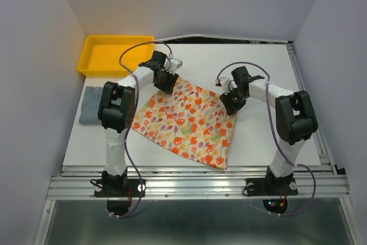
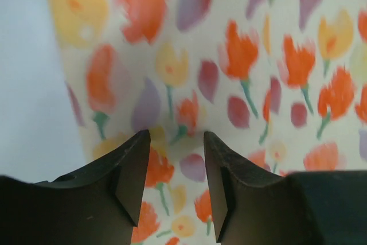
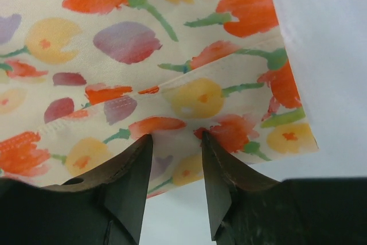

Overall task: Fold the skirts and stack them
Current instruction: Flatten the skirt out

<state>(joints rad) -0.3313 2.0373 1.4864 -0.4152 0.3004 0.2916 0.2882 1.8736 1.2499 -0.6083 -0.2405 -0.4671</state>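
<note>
The floral skirt (image 1: 186, 121) lies spread flat, unfolded, in the middle of the white table (image 1: 264, 136), set at a slant so that its corners point roughly to 11, 2, 5 and 8 o'clock in the top view. The left gripper (image 1: 166, 81) is down at the 11 o'clock corner and the right gripper (image 1: 232, 104) at the 2 o'clock corner. In the left wrist view the left gripper (image 2: 176, 142) has its two dark fingers (image 2: 129, 179) parted, with printed cloth (image 2: 229, 55) showing through the gap between them and bare table (image 2: 28, 84) running down the 9 o'clock side; the print there is blurred. Whether the fingertips touch the cloth cannot be told. In the right wrist view the right gripper (image 3: 176, 142) is likewise spread apart, its fingers (image 3: 229, 187) standing over the skirt's (image 3: 143, 44) edge close to a corner (a stitched seam crosses the cloth just above the tips), and white table (image 3: 327, 55) shows at 3 o'clock and below the hem. Neither claw is clamped on anything. The blue-grey skirt (image 1: 92, 105) sits apart from the floral one, at 9 o'clock near the table's left edge, partly hidden behind the left arm; it looks like a small flat bundle. The yellow tray (image 1: 114, 54) stands at about 10 o'clock, in the far left corner, just beyond the blue-grey skirt.
</note>
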